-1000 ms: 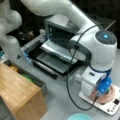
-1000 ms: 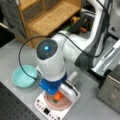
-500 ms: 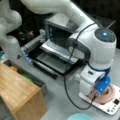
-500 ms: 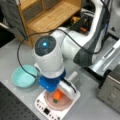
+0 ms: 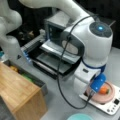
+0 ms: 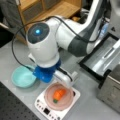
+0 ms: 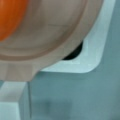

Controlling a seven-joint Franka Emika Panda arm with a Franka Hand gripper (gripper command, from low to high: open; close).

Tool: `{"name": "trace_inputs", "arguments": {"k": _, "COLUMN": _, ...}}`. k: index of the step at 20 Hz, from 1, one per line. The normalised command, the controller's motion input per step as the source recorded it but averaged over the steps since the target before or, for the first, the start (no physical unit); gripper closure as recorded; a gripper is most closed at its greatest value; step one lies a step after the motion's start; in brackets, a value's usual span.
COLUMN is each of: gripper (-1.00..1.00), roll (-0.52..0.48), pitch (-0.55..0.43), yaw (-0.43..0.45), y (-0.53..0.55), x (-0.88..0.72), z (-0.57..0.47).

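An orange carrot with a green end lies in a shallow pink pan that stands on a white induction cooktop. In both front views my gripper hangs at the pan's rim, on the side nearest the arm. In a front view the blue wrist part covers the fingers, beside the carrot and pan. The wrist view is filled by the pan's rim, a corner of the cooktop and the pan's pale handle at the bottom left.
A teal bowl sits on the grey table left of the cooktop. An open toaster oven with its door down stands behind the arm. A wooden cabinet fills a front view's left bottom. A black cable loops from the wrist.
The wrist has risen and drawn back from the pan, so more of the carrot shows. The pan, carrot and cooktop have stayed in place.
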Motion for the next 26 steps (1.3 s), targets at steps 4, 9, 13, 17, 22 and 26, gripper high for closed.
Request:
{"name": "trace_inputs", "arguments": {"k": 4, "gripper": -1.0, "roll": 0.308, "pitch": -0.066, "yaw": 0.163, "y": -0.87, "x": -0.27, "z": 0.07}}
{"name": "trace_inputs", "arguments": {"k": 9, "gripper": -1.0, "roll": 0.304, "pitch": -0.042, "yaw": 0.045, "y": -0.56, "x": -0.16, "z": 0.02}}
{"name": "trace_inputs", "arguments": {"k": 13, "gripper": -1.0, "roll": 0.123, "pitch": -0.006, "yaw": 0.08, "y": -0.12, "x": -0.04, "z": 0.01}}
{"name": "trace_inputs", "arguments": {"k": 17, "gripper": -1.0, "roll": -0.114, "pitch": 0.014, "yaw": 0.091, "y": -0.15, "x": 0.1, "z": -0.04}}
{"name": "trace_inputs", "arguments": {"k": 22, "gripper": -1.0, "roll": -0.231, "pitch": 0.0, "yaw": 0.11, "y": -0.36, "x": 0.18, "z": -0.1}}
{"name": "trace_inputs", "arguments": {"k": 26, "gripper": -1.0, "roll": -0.177, "pitch": 0.008, "yaw": 0.175, "y": -0.57, "x": 0.22, "z": -0.12}}
